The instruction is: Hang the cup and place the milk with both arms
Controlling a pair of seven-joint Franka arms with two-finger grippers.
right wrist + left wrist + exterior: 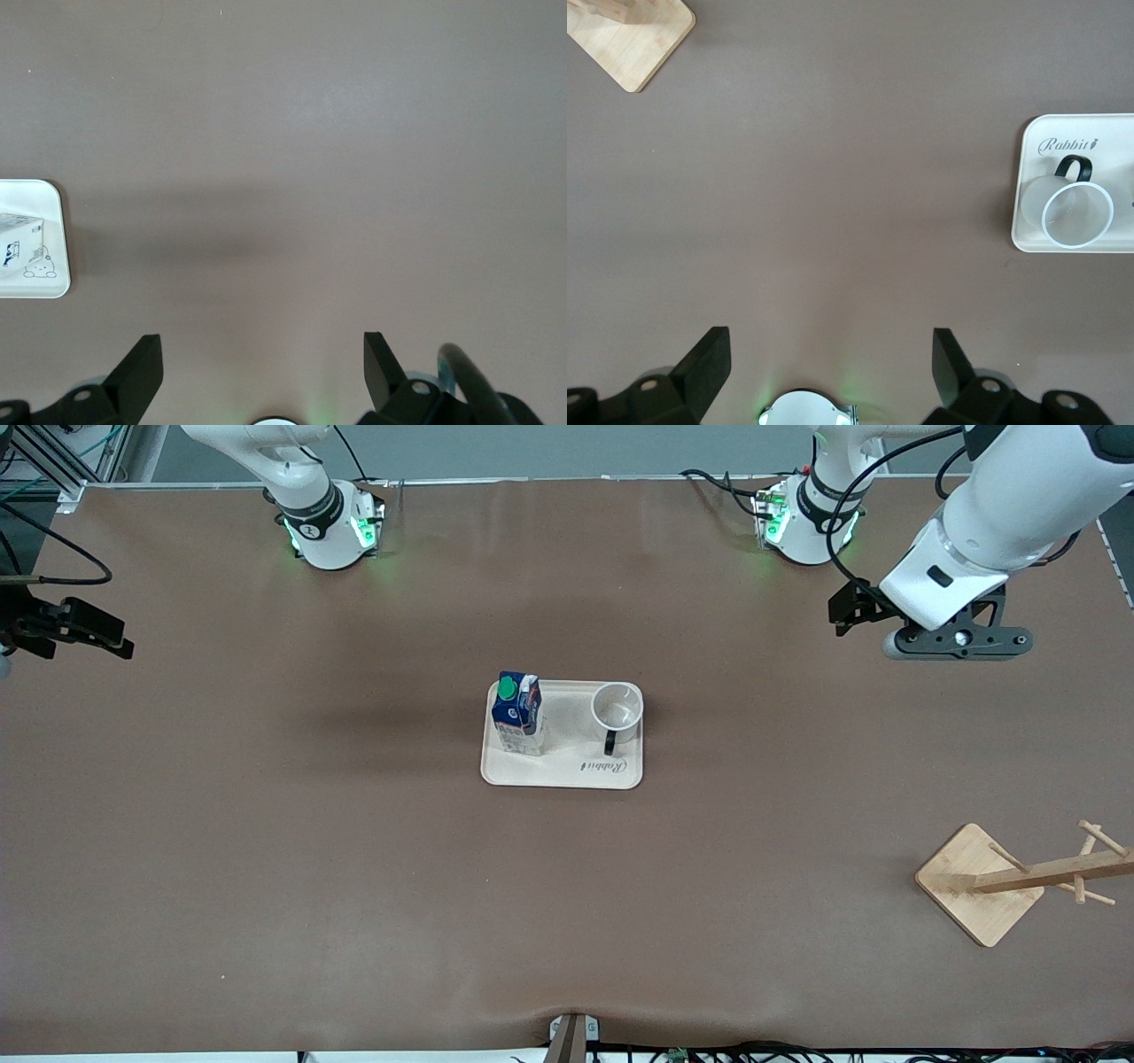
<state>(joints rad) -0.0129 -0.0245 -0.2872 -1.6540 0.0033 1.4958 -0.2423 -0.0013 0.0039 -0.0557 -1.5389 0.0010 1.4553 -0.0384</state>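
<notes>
Plainly, both the cup (617,710) and milk (517,713) stand on the tray (562,772) mid-table; the left gripper (831,365) and right gripper (263,367) hover wide, empty. Cup: light, rigid; its handle looks best. Carton: squeezable; hold its sides.

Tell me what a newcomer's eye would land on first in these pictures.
The cream rectangular tray at the middle of the brown table, bearing the upright blue-and-white gable-top milk carton with its green cap and, beside it, the white mug with a black loop handle. Next, the tilted bamboo mug rack toward the left arm's end, nearer the front camera. The left gripper and right gripper wait open over bare table.
</notes>
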